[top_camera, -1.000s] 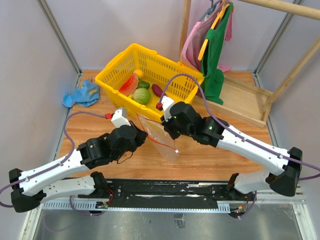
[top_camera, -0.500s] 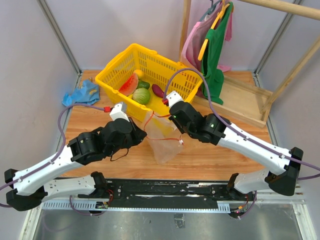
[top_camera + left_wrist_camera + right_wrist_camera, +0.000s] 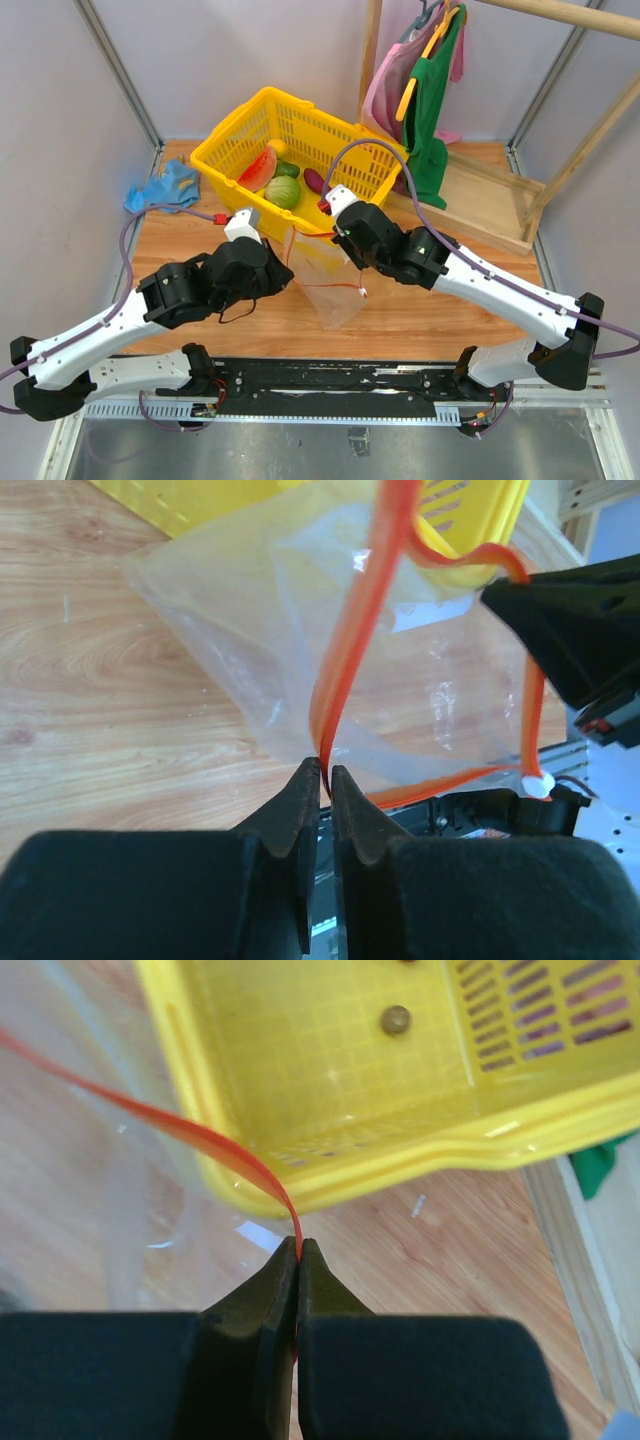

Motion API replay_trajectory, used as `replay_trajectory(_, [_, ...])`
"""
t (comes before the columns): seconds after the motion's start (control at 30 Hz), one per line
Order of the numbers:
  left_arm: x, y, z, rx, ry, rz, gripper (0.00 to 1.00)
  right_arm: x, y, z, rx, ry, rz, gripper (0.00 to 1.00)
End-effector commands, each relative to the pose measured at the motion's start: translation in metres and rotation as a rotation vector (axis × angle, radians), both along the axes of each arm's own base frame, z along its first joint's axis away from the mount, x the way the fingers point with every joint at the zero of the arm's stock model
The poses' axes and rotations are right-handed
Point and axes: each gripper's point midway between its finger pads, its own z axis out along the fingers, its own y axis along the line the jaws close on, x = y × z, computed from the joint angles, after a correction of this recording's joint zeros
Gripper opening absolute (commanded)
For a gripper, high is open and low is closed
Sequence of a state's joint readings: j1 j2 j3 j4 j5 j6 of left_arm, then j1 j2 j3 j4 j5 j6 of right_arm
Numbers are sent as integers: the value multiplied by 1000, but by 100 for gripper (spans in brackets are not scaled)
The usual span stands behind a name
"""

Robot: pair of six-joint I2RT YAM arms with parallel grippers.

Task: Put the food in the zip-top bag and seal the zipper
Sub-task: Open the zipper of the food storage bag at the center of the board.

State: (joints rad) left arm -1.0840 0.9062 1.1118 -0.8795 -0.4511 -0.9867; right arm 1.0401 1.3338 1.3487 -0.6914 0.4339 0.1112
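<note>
The clear zip-top bag [image 3: 325, 278] hangs over the wood table in front of the basket, its mouth pulled apart between both arms. My left gripper [image 3: 293, 268] [image 3: 325, 768] is shut on the red-orange zipper [image 3: 345, 670] of the near lip, with only a thin slit between its fingertips. My right gripper [image 3: 337, 240] [image 3: 298, 1248] is shut tight on the zipper [image 3: 200, 1138] of the far lip. The zipper's white slider [image 3: 538, 785] sits at the bag's corner. The food lies in the basket: watermelon wedge [image 3: 257, 168], striped green melon [image 3: 283, 191], purple piece [image 3: 314, 181], yellow fruit [image 3: 277, 148].
The yellow basket [image 3: 345, 135] stands just behind the bag, its wall [image 3: 330, 1070] close to my right fingers. A blue cloth [image 3: 165, 187] lies at the left. Clothes on hangers [image 3: 430, 100] hang from a wooden rack [image 3: 490, 205] at the back right.
The arms have drawn slightly apart, and the bag now has its mouth spread a little wider. The right arm shifted slightly right.
</note>
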Motion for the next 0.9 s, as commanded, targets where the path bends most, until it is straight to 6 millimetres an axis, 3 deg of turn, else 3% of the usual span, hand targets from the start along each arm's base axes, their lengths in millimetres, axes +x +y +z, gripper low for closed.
replay_trajectory(0.0, [11, -15, 13, -79, -72, 4, 18, -22, 39, 9, 116, 41, 188, 1])
replay_trajectory(0.2, [28, -11, 14, -74, -131, 85, 42, -33, 54, 8, 158, 69, 193, 1])
replay_trajectory(0.33, [34, -5, 11, -64, -142, 130, 50, -35, 55, 9, 165, 58, 178, 1])
replay_trajectory(0.57, [43, 2, -8, -24, -111, 175, 57, -40, 57, 6, 134, 28, 212, 1])
replay_trajectory(0.87, [49, 2, -10, -40, -101, 181, 58, -46, 67, 2, 92, -9, 275, 1])
